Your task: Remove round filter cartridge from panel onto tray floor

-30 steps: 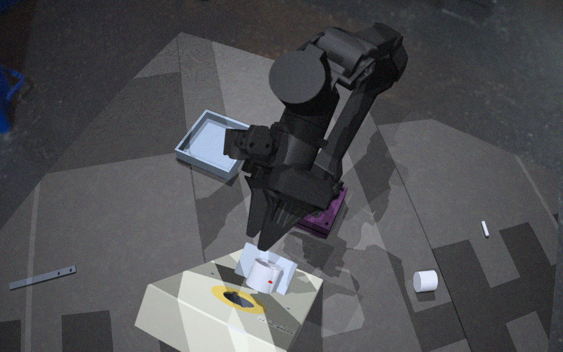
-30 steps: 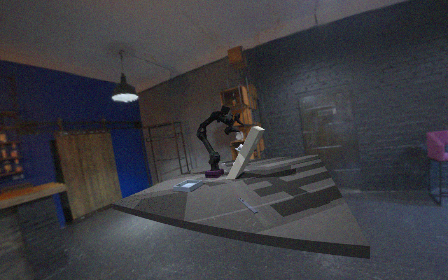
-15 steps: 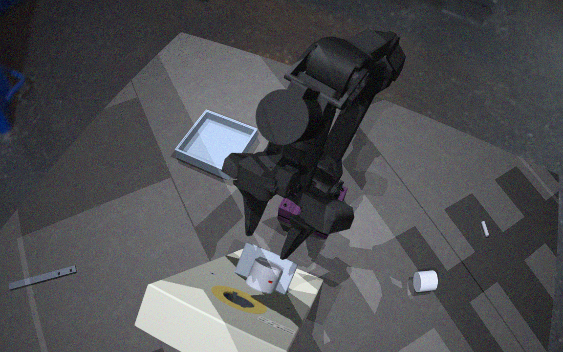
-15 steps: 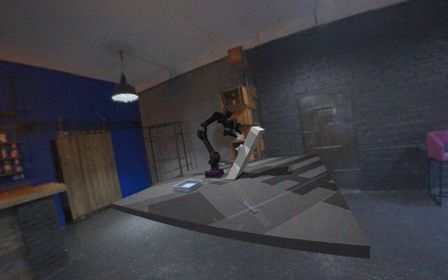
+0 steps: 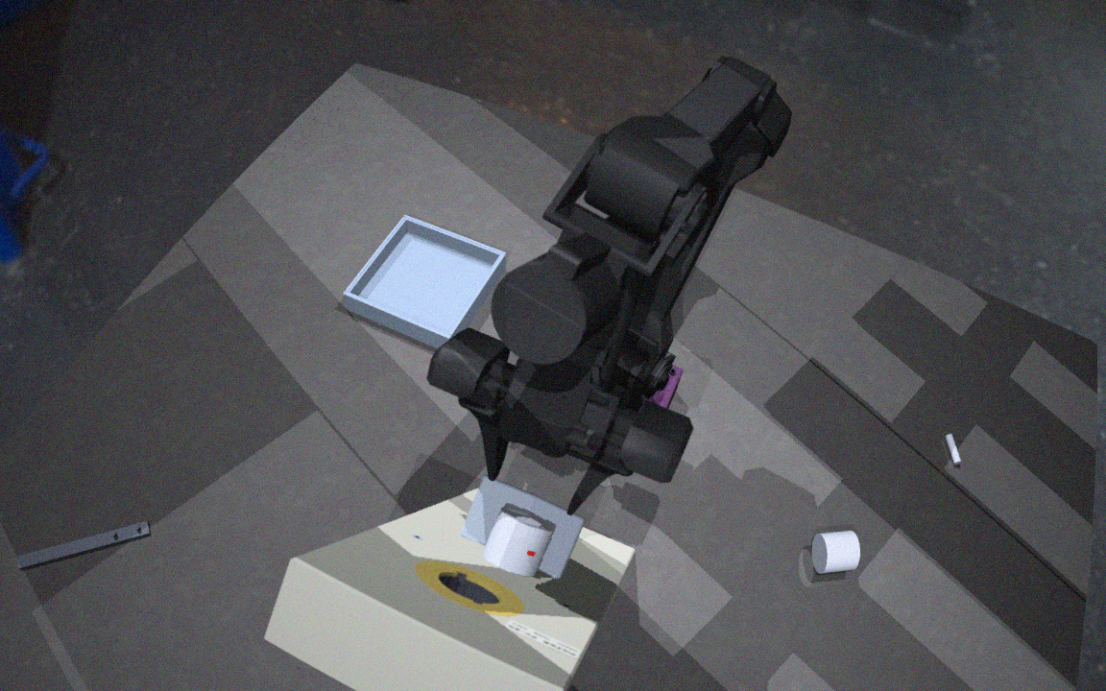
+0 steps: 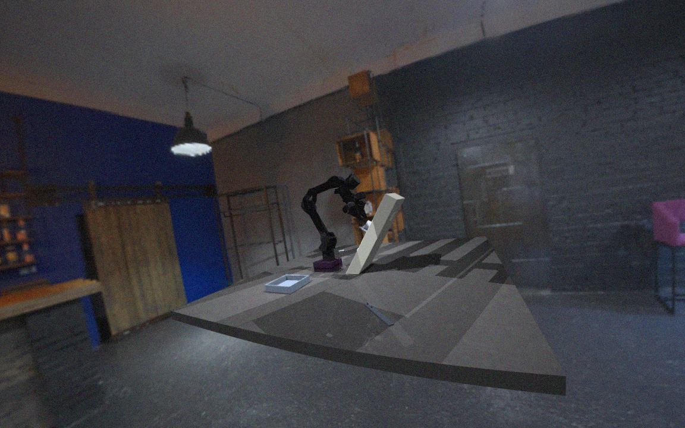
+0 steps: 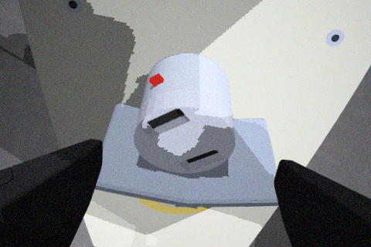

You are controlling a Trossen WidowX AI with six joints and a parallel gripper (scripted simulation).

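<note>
Top view, L to R: tray (image 5: 394, 320) (image 6: 276, 289), upper L of ctr, had no cartridge in it, so placing was left to do. Low ctr, the service panel's (image 5: 350, 592) (image 6: 374, 236) (image 7: 270, 65) socket (image 5: 468, 588) stood vacant: removal done, approx. halfway. Just R, the filter cartridge (image 5: 516, 542) (image 6: 365, 225) (image 7: 185, 89) sat by the blue-grey ledge (image 5: 565, 550) (image 7: 116, 162); gripper (image 5: 533, 495) (image 6: 365, 217) (image 7: 191, 163) jaws wide apart, nothing held. Regrasp, carry & release prob. remained. Cartridge's underside was hidden; panel bottom cut off; ext. view too small for finger detail.
</note>
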